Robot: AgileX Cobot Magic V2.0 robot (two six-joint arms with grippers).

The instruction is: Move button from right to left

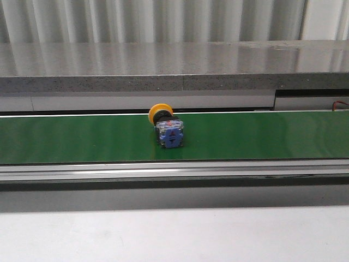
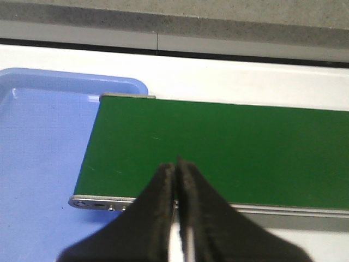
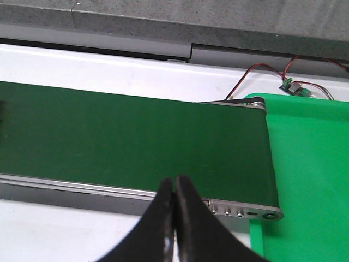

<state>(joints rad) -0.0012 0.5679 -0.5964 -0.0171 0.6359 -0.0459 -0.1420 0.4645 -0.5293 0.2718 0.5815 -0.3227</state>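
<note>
Green belting is carrying the button (image 1: 167,127), which is lying on its side mid-belt, likely waiting for pickup. Outward, the left claw (image 2: 175,169) is hovering pressed together by the blue tray (image 2: 38,164); the right claw (image 3: 174,185) likewise, beside the green tray (image 3: 311,164).

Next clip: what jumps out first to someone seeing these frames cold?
The button, yellow-orange cap pointing away and blue-grey block with a red mark facing the camera, lies alone about midway along the green conveyor belt. Neither arm is near it: the left tool is shut over the belt's end beside a blue tray, and the right tool is shut over the other end beside a green tray.
</note>
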